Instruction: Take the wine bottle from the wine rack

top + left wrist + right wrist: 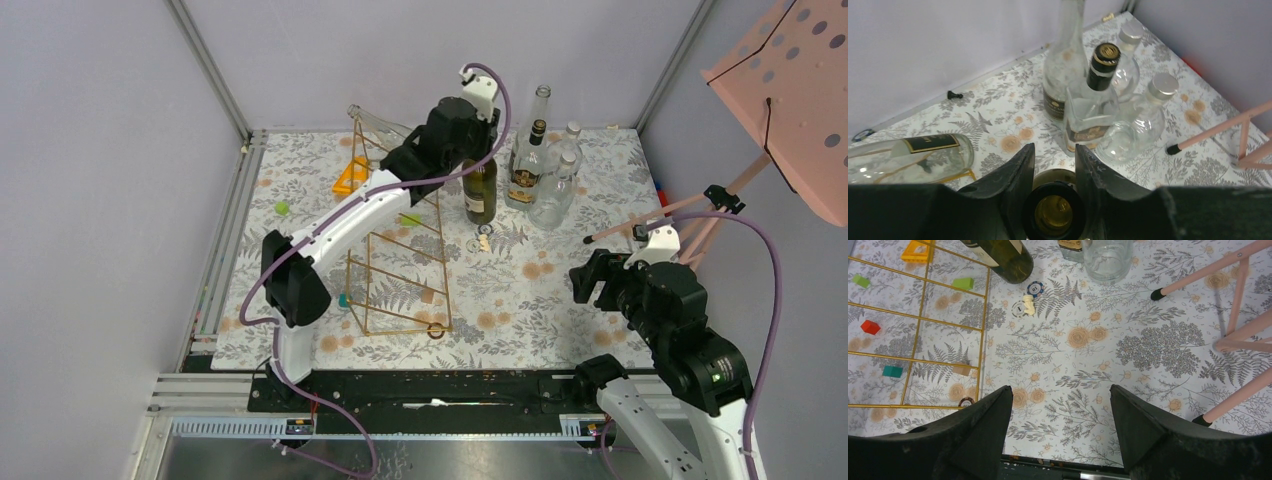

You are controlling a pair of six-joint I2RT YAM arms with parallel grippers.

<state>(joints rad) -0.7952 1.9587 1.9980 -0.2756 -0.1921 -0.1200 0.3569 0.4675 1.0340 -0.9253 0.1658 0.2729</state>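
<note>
The dark green wine bottle (480, 192) is held upright just above the flowered table, right of the gold wire wine rack (400, 262) and clear of it. My left gripper (478, 148) is shut on the bottle's neck from the side. In the left wrist view the bottle's open mouth (1055, 214) sits between the fingers (1015, 175). A clear bottle (382, 123) lies on the rack's top end, also seen in the left wrist view (913, 156). My right gripper (1060, 390) is open and empty, well above the table's right side (600, 280). The wine bottle's base (1000, 257) and rack (923, 320) show there.
Several clear glass bottles (545, 170) stand just right of the wine bottle. A pink tripod stand (690, 215) and pink perforated board (790, 90) are at the right. An orange triangle (352, 176), small coloured blocks (870, 326) and poker chips (485, 236) lie around the rack.
</note>
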